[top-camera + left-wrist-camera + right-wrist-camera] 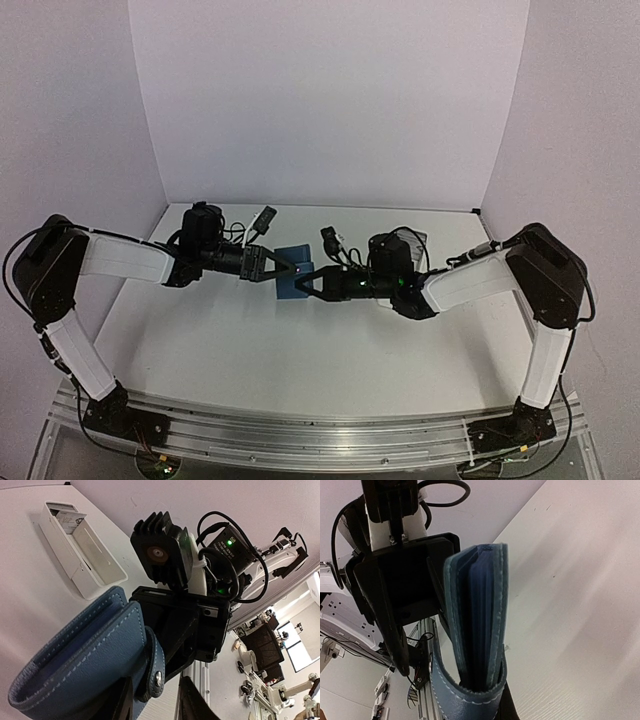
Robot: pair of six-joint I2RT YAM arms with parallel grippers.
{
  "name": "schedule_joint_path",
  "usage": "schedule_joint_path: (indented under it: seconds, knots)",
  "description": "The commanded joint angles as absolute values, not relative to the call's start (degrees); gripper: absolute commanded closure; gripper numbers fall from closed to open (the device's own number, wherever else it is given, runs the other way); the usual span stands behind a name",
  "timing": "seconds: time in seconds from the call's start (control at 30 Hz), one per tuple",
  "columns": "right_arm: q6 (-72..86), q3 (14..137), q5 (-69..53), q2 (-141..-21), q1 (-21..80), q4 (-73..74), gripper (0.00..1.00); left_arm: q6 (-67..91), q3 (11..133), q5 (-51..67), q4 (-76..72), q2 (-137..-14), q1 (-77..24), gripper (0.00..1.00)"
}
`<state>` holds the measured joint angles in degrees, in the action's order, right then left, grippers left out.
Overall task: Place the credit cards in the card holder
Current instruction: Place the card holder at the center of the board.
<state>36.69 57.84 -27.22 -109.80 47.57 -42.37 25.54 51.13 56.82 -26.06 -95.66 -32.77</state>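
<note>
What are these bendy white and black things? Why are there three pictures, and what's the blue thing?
They are two robot arms bolted to a table. One picture looks down from above. The other two come from small cameras on each arm's wrist. The right gripper, a two-finger claw, pinches a blue card holder between the arms. The left gripper reaches for its strap; I can't tell if it grips. On the table lies a long white tray with a pale card inside.
</note>
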Motion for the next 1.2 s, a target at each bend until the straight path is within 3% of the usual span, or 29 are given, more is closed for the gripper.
schedule_joint_path:
  seconds: [0.0,0.27,0.63,0.7,0.77,0.87,1.17]
  knots:
    - [36.5,58.9,-30.1,-110.1,48.0,-46.4,1.0,27.2,54.2,56.3,-28.5,-96.9,-32.5,0.72]
    - [36.4,59.6,-29.8,-110.8,48.0,-46.4,1.0,26.9,55.3,58.3,-25.7,-97.4,-32.6,1.0]
    - [37.7,60.1,-30.0,-112.0,47.6,-46.4,1.0,24.6,55.7,58.3,-18.9,-96.4,-31.5,1.0]
    - [37.8,60.5,-30.0,-112.1,47.6,-46.4,1.0,25.5,55.5,58.5,-18.4,-96.8,-31.6,0.78]
    - [37.9,60.5,-30.1,-112.1,47.6,-46.3,1.0,25.5,55.2,58.5,-18.2,-96.7,-31.6,0.75]
    - [37.9,60.3,-29.9,-111.9,47.6,-46.4,1.0,25.7,54.6,58.4,-17.9,-96.6,-31.6,0.84]
    - [37.8,60.6,-30.1,-112.0,47.6,-46.3,1.0,26.8,54.1,59.7,-18.7,-97.0,-31.6,0.88]
